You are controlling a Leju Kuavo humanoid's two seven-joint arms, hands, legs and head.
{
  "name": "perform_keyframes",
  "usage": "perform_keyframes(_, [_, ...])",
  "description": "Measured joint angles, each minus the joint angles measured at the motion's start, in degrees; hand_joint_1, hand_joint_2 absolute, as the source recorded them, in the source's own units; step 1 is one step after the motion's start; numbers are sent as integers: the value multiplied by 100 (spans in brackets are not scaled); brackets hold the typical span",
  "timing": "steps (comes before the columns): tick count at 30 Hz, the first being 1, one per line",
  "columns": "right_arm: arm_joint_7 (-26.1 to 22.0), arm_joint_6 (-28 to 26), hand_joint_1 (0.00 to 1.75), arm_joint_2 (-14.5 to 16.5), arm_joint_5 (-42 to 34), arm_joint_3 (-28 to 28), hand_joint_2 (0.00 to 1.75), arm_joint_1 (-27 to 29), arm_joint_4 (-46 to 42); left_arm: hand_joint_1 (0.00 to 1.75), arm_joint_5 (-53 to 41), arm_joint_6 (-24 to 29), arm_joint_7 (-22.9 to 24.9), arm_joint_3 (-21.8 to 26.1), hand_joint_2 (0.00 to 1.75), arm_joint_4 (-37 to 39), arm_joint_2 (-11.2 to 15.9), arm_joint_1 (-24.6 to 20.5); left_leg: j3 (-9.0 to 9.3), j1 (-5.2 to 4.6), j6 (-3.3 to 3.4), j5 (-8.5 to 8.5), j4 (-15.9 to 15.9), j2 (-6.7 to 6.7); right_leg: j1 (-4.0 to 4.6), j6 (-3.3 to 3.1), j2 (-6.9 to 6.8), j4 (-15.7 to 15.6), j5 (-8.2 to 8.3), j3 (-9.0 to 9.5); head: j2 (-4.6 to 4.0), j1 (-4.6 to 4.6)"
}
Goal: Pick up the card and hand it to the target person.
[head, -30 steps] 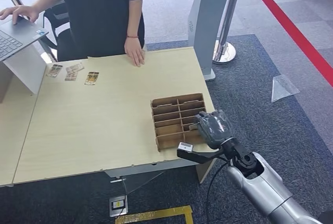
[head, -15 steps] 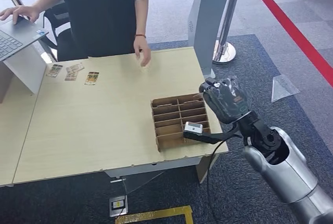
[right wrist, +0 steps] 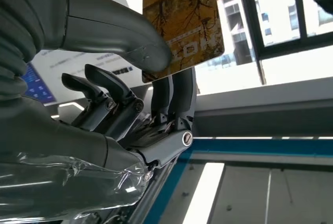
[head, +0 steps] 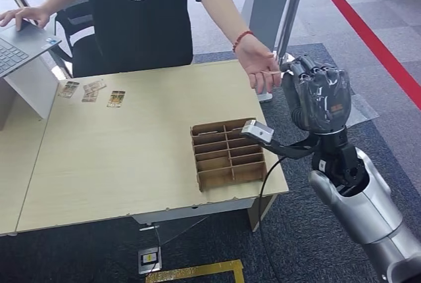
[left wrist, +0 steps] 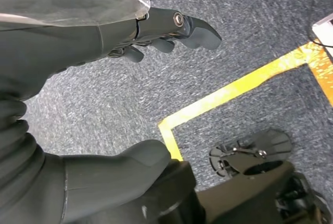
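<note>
Hand-over step: the right hand (head: 318,95), raised beyond the cardboard divider tray (head: 226,153), pinches the card (right wrist: 182,23) between thumb and fingers at the person's hand (head: 258,66); next, probably, release once the person grips it.

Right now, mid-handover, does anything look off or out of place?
Nothing stands out. The right hand pinches the card firmly, the person's hand reaches it, and the cardboard divider tray sits square on the table.
</note>
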Motion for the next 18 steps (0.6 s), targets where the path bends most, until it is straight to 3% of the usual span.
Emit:
perform_keyframes(3, [185,-372,175,240,195,73,175,-183,505,0,-23,0,31,-17,175,0,-23,-27,1,0,-1,1,0,0,0,0,-1,2,0,0,0,-1])
perform_keyframes(9, [323,-589,175,583,328,193,175,-470,1396,0,-64,-1,82,-37,175,0,-48,-33,1,0,-1,2,0,0,0,0,-1,4,0,0,0,-1])
perform_keyframes(13, [271,-602,0,739,295,273,175,-632,1924,0,-97,-11,92,-39,175,0,-53,-34,0,0,-2,2,1,-2,0,0,-2,4,0,-1,0,-1])
perform_keyframes(18, [108,-586,0,853,54,364,175,-760,2405,0,-94,-17,93,-41,175,0,-53,-40,0,0,-2,2,2,-6,0,0,-8,4,0,-2,0,0])
